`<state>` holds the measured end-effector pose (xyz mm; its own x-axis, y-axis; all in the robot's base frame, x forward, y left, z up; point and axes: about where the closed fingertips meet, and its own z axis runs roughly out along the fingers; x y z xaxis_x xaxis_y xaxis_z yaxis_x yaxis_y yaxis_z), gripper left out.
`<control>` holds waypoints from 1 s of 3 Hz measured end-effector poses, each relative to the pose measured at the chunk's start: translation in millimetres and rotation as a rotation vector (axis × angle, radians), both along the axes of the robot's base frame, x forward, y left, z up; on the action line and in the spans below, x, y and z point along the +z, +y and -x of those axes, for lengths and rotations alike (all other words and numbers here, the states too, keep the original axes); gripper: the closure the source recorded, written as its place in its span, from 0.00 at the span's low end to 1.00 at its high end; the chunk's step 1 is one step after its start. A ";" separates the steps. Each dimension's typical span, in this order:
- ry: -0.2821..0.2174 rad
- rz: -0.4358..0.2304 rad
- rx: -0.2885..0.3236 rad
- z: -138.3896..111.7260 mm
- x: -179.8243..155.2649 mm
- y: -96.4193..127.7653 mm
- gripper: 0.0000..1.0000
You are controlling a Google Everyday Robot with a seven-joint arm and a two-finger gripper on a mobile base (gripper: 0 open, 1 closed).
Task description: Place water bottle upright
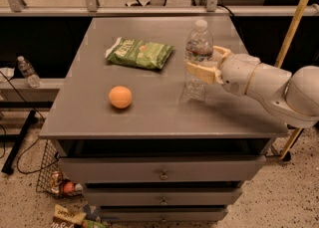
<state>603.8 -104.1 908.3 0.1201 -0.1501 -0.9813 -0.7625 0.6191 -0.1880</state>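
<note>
The water bottle [197, 60] is clear ribbed plastic with a white cap and a dark-and-red label band. It stands upright on the grey table top [149, 107], right of the middle. My gripper [205, 62] reaches in from the right, with its cream fingers [199, 70] on either side of the bottle at mid height, just below the label. The white arm [269, 85] runs off to the right edge.
An orange ball [120, 96] lies left of the bottle. A green chip bag [140, 52] lies behind it. A small clear bottle [27, 70] stands on a low shelf at far left. A yellow pole [294, 28] leans at right. Drawers sit below the table top.
</note>
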 end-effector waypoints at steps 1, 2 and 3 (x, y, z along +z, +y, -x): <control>-0.001 0.000 0.004 0.1 0.5 2.5 0.13; -0.001 0.000 0.008 0.3 1.1 4.9 0.00; -0.013 0.019 0.002 -0.6 8.0 -7.8 0.00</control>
<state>604.4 -111.9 916.2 0.1335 -0.1681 -0.9767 -0.7612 0.6136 -0.2097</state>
